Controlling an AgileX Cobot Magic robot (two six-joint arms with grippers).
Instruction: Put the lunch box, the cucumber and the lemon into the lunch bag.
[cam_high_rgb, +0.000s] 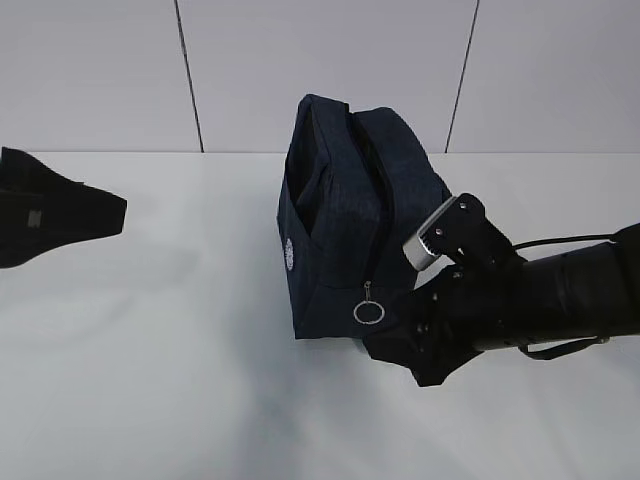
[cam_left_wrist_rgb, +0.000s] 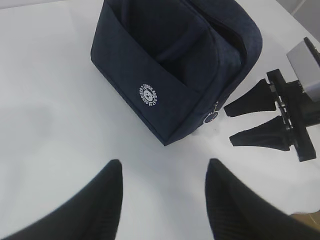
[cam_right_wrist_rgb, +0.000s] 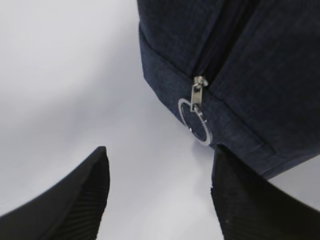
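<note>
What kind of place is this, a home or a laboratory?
Probably a robot lab, not a home: a bare white table, plain grey wall panels, and only the bag between the left gripper and the right gripper.

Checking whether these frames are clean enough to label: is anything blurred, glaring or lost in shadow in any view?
Exterior view: even light, soft shadow on the table in front of the bag, whose dark fabric hides detail. Left wrist view: bag logo sharp, near claw fingers soft. Right wrist view: zipper ring slightly soft, claw fingers blurred; no glare.
</note>
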